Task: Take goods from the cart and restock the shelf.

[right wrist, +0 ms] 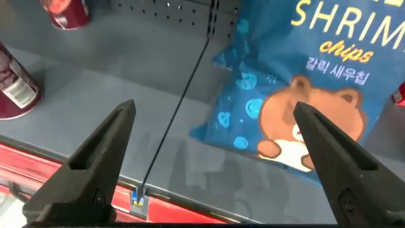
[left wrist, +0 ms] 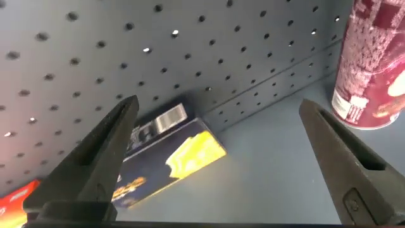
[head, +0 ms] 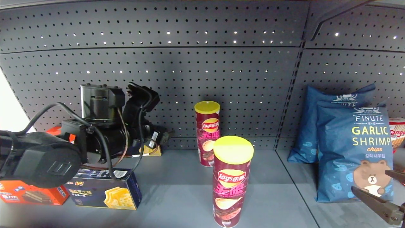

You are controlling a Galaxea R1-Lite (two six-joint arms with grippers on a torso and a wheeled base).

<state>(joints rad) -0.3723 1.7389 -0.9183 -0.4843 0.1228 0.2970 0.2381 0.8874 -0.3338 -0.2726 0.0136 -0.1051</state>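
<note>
The left gripper (left wrist: 216, 104) and right gripper (right wrist: 214, 106) are both spread wide, jaws empty. A blue cracker box (left wrist: 171, 155) lies at the shelf's (head: 177, 190) back edge; the left arm is best drawn straight out, clear of the chip can (left wrist: 373, 69).

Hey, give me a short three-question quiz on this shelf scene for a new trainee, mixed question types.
1. True or false: the left end effector is shut on a can.
2. How many yellow-lidded cans stand on the shelf?
3. The blue chip bags sit: A) at the robot's left, B) at its right, C) between the cans.
Key: 1 false, it is open and empty; 2 two; 3 B.
</note>
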